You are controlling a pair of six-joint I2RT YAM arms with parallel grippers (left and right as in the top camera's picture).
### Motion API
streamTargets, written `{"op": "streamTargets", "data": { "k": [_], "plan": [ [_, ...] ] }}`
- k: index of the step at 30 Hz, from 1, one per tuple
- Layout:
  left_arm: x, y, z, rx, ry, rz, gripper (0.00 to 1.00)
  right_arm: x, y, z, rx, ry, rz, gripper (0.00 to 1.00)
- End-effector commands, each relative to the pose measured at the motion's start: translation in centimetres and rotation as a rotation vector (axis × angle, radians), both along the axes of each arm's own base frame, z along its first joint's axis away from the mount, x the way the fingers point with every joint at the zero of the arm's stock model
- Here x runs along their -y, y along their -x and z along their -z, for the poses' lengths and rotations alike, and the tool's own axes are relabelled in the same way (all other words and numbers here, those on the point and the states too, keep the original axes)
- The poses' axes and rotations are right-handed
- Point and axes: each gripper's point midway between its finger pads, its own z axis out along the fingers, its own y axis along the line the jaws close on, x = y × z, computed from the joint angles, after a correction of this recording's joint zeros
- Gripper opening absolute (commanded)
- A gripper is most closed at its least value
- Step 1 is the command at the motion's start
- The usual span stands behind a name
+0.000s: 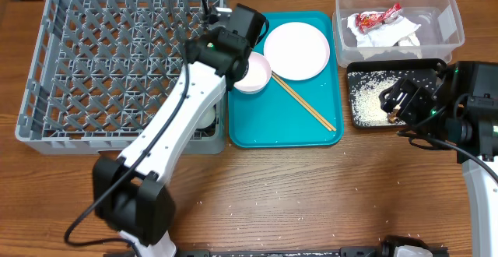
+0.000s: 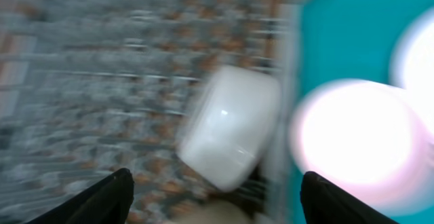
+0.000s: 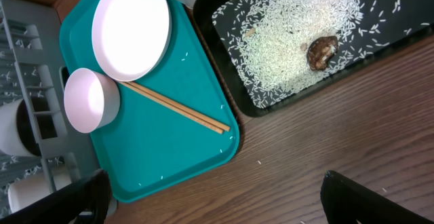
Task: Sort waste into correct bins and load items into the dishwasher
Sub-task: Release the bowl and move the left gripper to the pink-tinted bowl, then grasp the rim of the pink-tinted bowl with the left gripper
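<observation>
The grey dish rack (image 1: 117, 62) stands at the left, with a white cup (image 2: 230, 125) lying in it by its right wall. A white plate (image 1: 296, 51), a white bowl (image 1: 255, 74) and wooden chopsticks (image 1: 307, 105) rest on the teal tray (image 1: 264, 124). My left gripper (image 1: 229, 43) hovers over the border between rack and tray, open and empty (image 2: 217, 203). The clear tub (image 1: 447, 15) holds the red-and-white wrapper (image 1: 377, 15) and napkin (image 1: 393, 35). The black tray (image 1: 359, 82) holds rice (image 3: 298, 30) and a brown scrap (image 3: 322, 51). My right gripper (image 1: 393, 101) is above it, open and empty (image 3: 217, 203).
Stray rice grains lie on the wooden table (image 1: 311, 195) in front of the teal tray and on the tray itself. In the right wrist view one more white cup or bowl sits at the rack's near edge (image 3: 30, 61).
</observation>
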Motion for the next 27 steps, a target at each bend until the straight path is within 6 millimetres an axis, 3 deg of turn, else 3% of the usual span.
{"op": "streamTargets", "data": {
  "k": [1,8,14,27],
  "plan": [
    [5.4,1.9,1.0,-0.127,0.239,0.213,0.75,0.3,-0.3,-0.7,0.022,0.011,0.005,1.00],
    [8.5,1.6,2.8,-0.180,0.377,0.272,0.77,0.3,-0.3,-0.7,0.022,0.011,0.004,1.00],
    [12.6,1.8,5.4,-0.243,0.388,0.485,0.76,0.3,-0.3,-0.7,0.022,0.011,0.005,1.00],
    [13.5,0.5,15.0,-0.370,0.224,0.625,0.75,0.3,-0.3,-0.7,0.022,0.011,0.005,1.00]
  ]
}}
